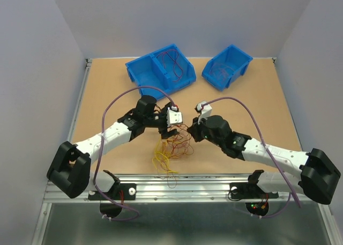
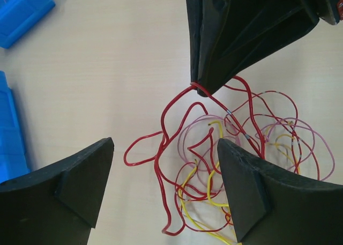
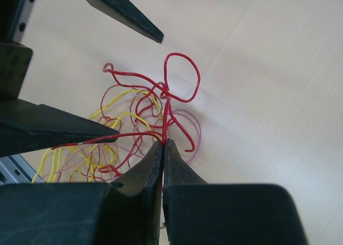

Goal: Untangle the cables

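Note:
The cables point(image 1: 174, 146) lie as a loose tangle of red and yellow wires on the wooden table, between the two arms. My right gripper point(image 3: 163, 143) is shut on a red cable point(image 3: 170, 108) that rises from the tangle point(image 3: 128, 127). In the left wrist view its dark fingers point(image 2: 214, 68) come in from above and pinch that red strand point(image 2: 177, 97). My left gripper point(image 2: 166, 143) hangs open over the tangle point(image 2: 236, 148), with red and yellow loops between its fingers and nothing gripped. From above, the left gripper point(image 1: 170, 128) and right gripper point(image 1: 192, 132) face each other.
Two blue bins point(image 1: 161, 68) point(image 1: 228, 67) stand at the back of the table, each with red wires inside. A metal rail point(image 1: 171, 183) runs along the near edge. Bin corners point(image 2: 21, 12) show at the left of the left wrist view.

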You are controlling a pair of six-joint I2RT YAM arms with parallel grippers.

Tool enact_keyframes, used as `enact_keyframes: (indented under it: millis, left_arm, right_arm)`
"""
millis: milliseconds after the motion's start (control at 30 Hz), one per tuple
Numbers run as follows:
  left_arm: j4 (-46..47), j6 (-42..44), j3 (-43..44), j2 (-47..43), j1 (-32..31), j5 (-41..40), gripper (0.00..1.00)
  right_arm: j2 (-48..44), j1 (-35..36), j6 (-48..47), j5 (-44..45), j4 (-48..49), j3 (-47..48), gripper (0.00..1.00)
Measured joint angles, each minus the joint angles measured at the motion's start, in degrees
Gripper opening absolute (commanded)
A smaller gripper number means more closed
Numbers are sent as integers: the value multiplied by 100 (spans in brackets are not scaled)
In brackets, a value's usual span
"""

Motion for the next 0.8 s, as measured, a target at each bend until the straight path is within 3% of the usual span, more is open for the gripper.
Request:
enact_keyframes:
  millis: [267,333,367,400,467,500,567,600,700,800]
  left_arm:
    - [-11,50,0,153,2,70,90]
    - [-28,57,0,219,0,83,86]
    - [-48,59,0,251,-11,81,80]
    - [-61,57,0,273,-22,85,54]
    - [-105,109,9,306,-39,92,22]
    - [-140,63,35,339,-59,85,0]
    - [-179,61,92,393,-59,66,0]
    - [-177,46,129,420,-61,28,0]
    - [-120,-70,146,409,-24,-50,0]
    - [-13,-286,144,323,107,-146,0]
  right_arm:
    - [-245,0,-37,-660,474,-116,1]
    - [-334,0,-39,-811,590,-155,0]
    - [-367,0,-37,-870,651,-177,1]
    - [-389,0,-39,-946,688,-186,0]
    - [-393,0,-42,-1060,772,-188,1]
    - [-393,0,-46,-1134,811,-195,6]
    - [-391,0,-59,-1231,846,-203,29]
    - [-391,0,-85,-1261,859,-203,35]
    - [-358,0,-103,-1287,868,-203,51]
    - [-267,0,-131,-1276,852,-203,57]
